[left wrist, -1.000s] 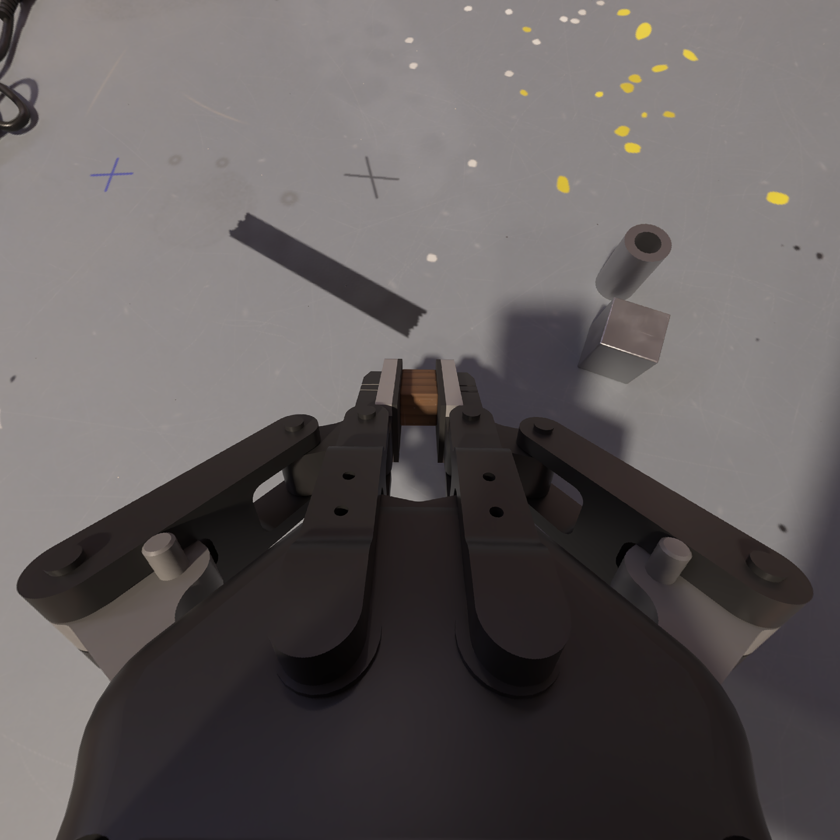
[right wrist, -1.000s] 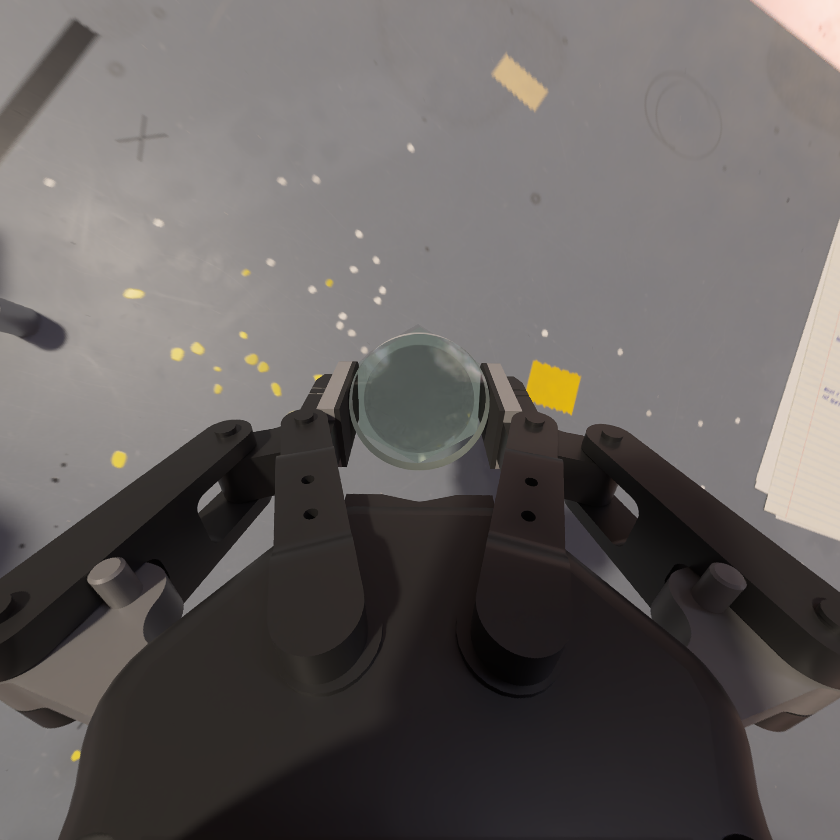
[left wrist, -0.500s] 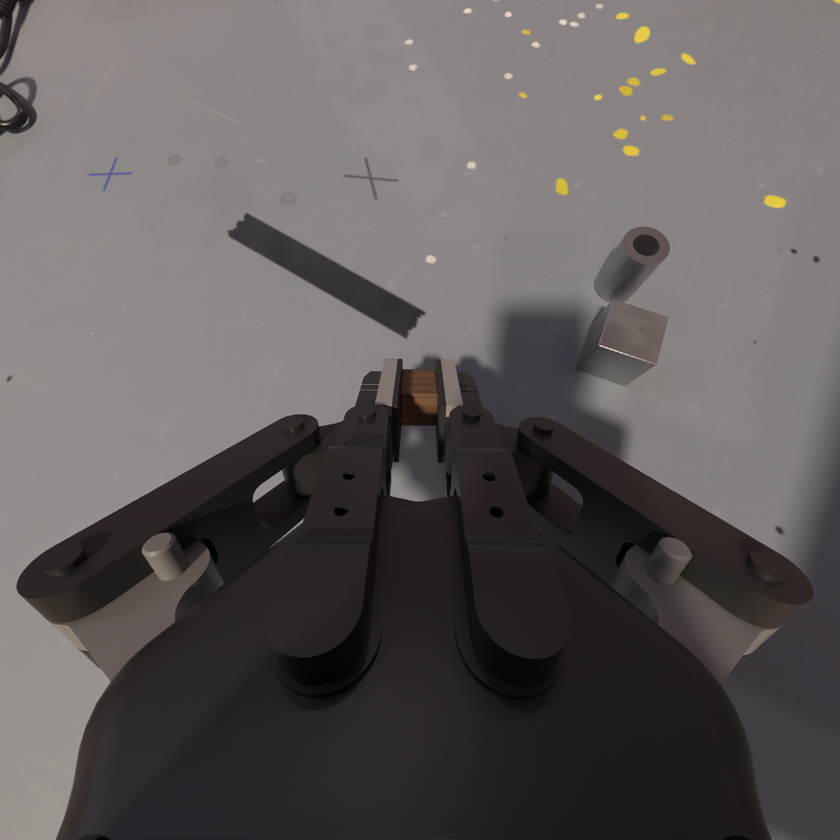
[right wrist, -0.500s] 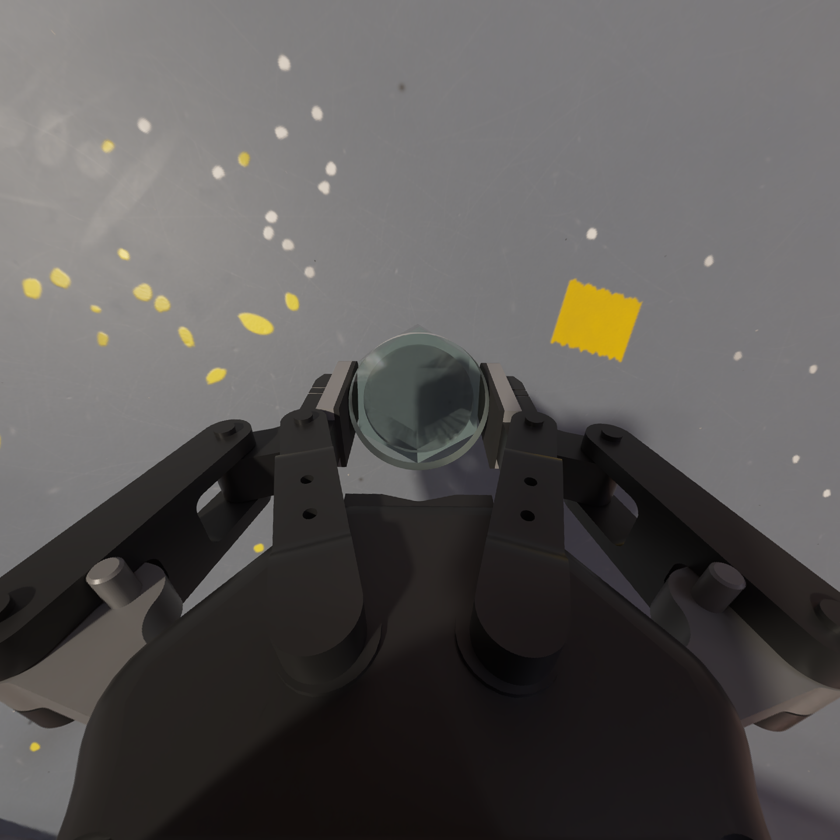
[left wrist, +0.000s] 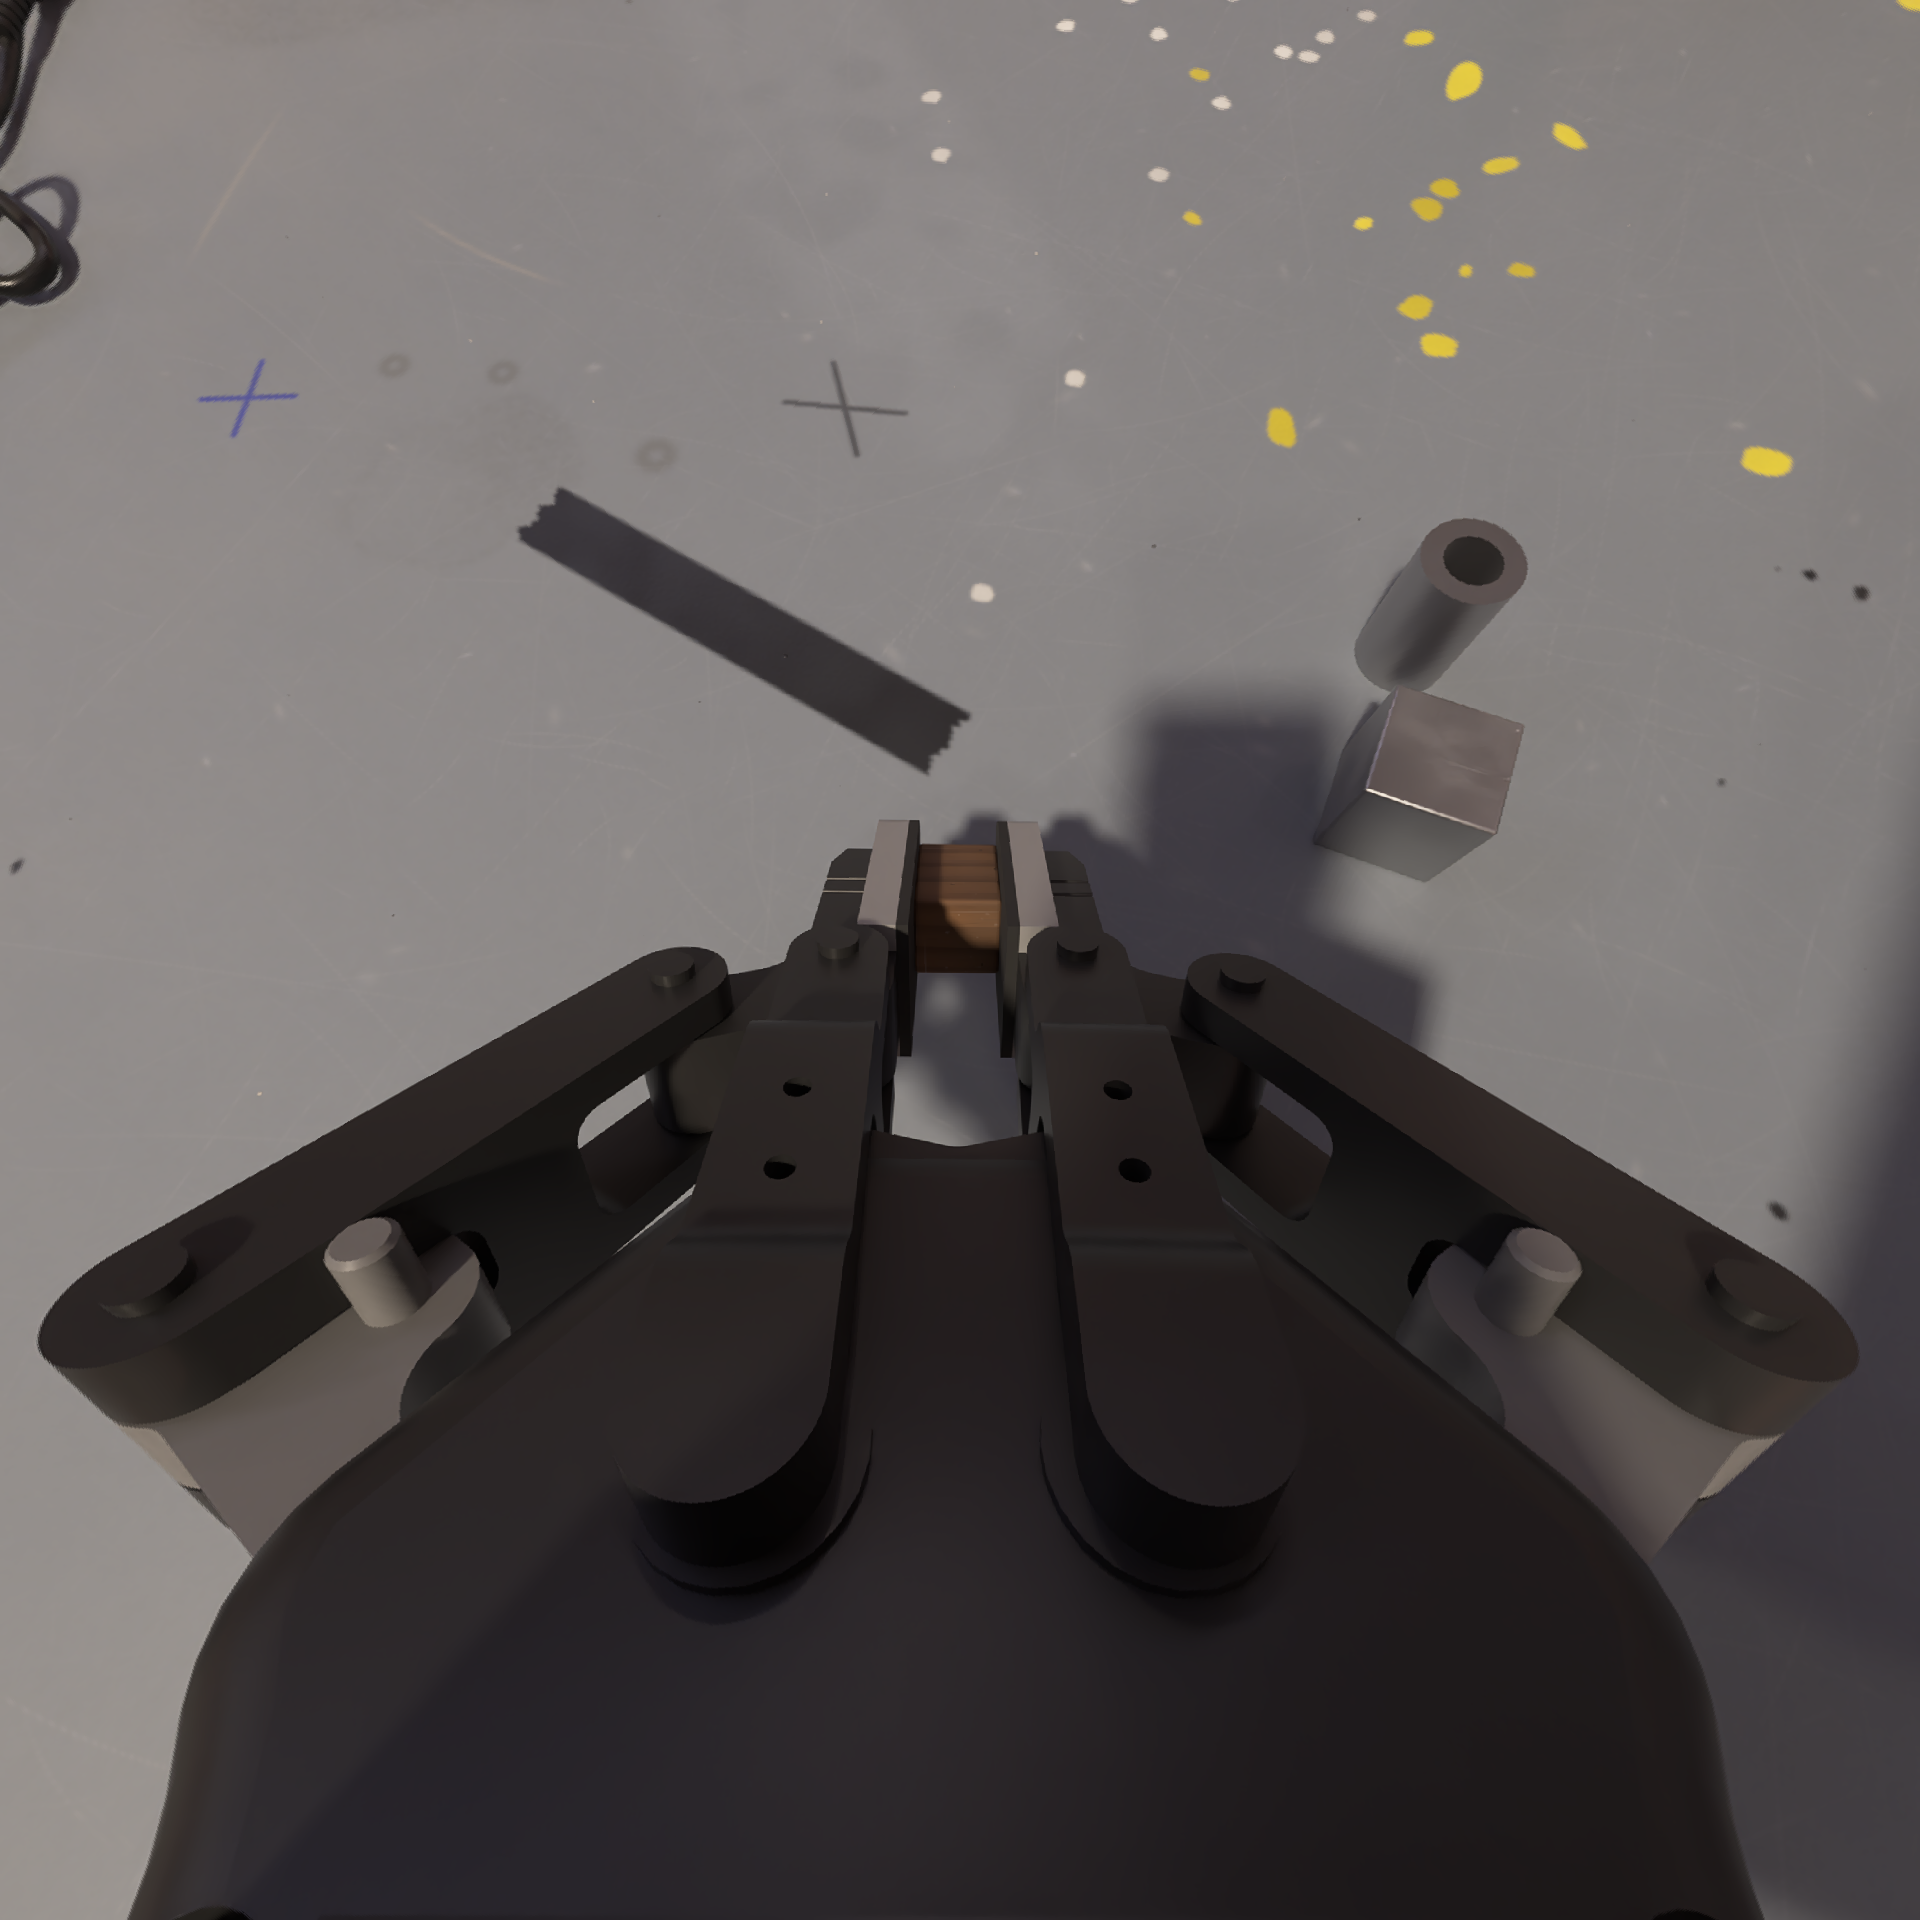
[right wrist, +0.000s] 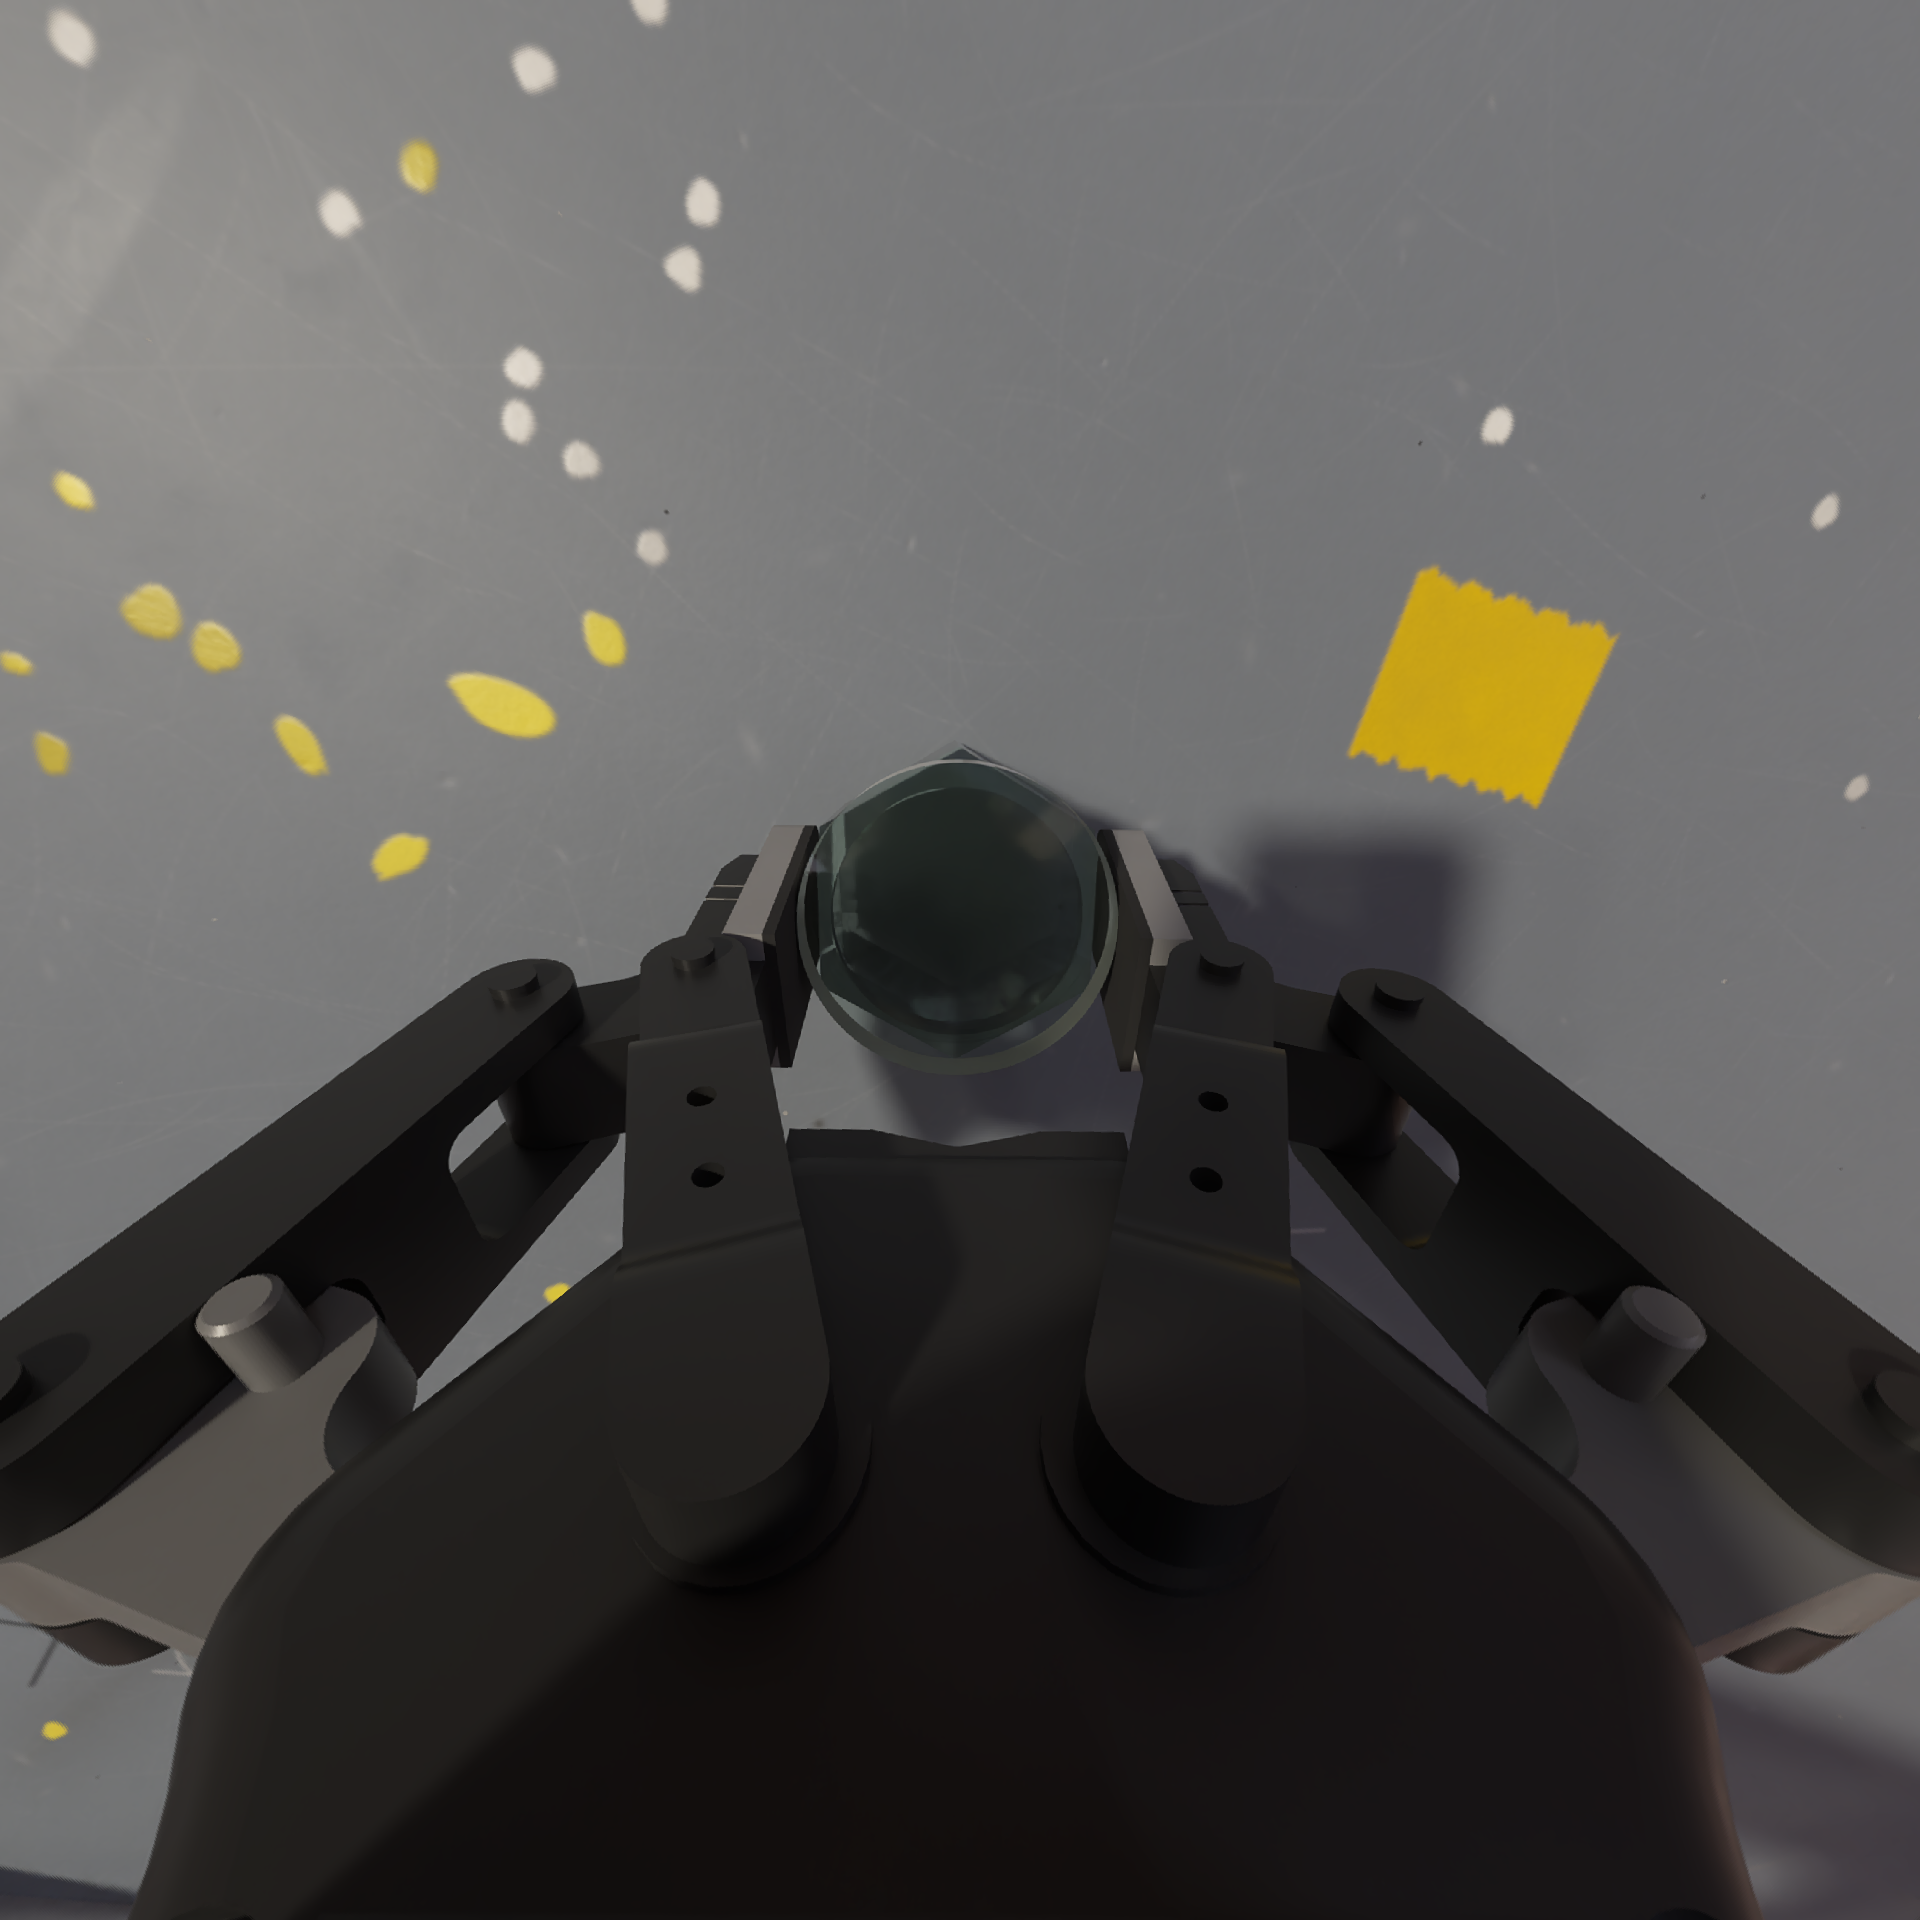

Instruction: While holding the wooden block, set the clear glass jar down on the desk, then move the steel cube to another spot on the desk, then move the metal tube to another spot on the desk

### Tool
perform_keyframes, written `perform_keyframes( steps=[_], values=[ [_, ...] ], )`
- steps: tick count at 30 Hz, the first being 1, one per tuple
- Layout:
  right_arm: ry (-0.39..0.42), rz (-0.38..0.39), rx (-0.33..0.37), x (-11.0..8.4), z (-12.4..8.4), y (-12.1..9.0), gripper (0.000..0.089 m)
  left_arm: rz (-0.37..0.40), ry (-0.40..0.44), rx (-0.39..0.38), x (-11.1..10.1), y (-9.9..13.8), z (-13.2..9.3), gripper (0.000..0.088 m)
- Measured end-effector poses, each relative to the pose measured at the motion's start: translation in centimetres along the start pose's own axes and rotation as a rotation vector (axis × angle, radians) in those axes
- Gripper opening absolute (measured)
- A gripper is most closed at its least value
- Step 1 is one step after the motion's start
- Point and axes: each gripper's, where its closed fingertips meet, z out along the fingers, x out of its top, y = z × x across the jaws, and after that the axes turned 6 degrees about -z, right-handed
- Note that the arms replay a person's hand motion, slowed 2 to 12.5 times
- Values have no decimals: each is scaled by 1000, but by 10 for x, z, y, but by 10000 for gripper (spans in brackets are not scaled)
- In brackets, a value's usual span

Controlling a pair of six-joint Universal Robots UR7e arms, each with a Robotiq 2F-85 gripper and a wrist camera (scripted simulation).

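Observation:
My left gripper [left wrist: 958, 868] is shut on a small brown wooden block [left wrist: 956, 909] and holds it above the grey desk [left wrist: 520, 935]. A steel cube [left wrist: 1423, 779] stands on the desk ahead and to the right of it. A grey metal tube [left wrist: 1439, 603] stands upright just beyond the cube, its open end facing up. My right gripper [right wrist: 956, 883] is shut on a clear glass jar [right wrist: 956, 914], seen end-on between the pads, low over the desk [right wrist: 1143, 364] with its shadow close beneath.
A strip of dark tape [left wrist: 743, 629] lies ahead-left of the left gripper, with a black cross [left wrist: 844, 408] and a blue cross [left wrist: 247, 397] drawn beyond. A black cable [left wrist: 31, 229] is at the far left. A yellow tape square [right wrist: 1481, 686] and paint specks lie near the jar.
The right gripper has come down towards the desk with the jar; the yellow square and specks look larger and the paper sheets have left the view. The left gripper has hardly moved.

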Motion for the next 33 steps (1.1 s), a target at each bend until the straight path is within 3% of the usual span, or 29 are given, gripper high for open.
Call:
perform_keyframes(
  steps=[16, 18, 24, 29, 33],
  values=[
    [18, 12, -41, 1, -3, 2, 464, -5, 1, -4, 0, 1, 0, 128],
    [28, 10, -54, 2, -9, 2, 520, -5, 1, -5, 0, 1, 0, 128],
    [62, -11, -140, 6, -35, 6, 582, -6, 0, -5, 0, 1, 0, 128],
    [112, -41, -259, 13, -72, 9, 596, -8, 0, -5, 0, 1, 0, 128],
    [185, -99, -326, 26, -106, -2, 582, -9, -1, -6, 0, 1, 0, 128]
  ],
)
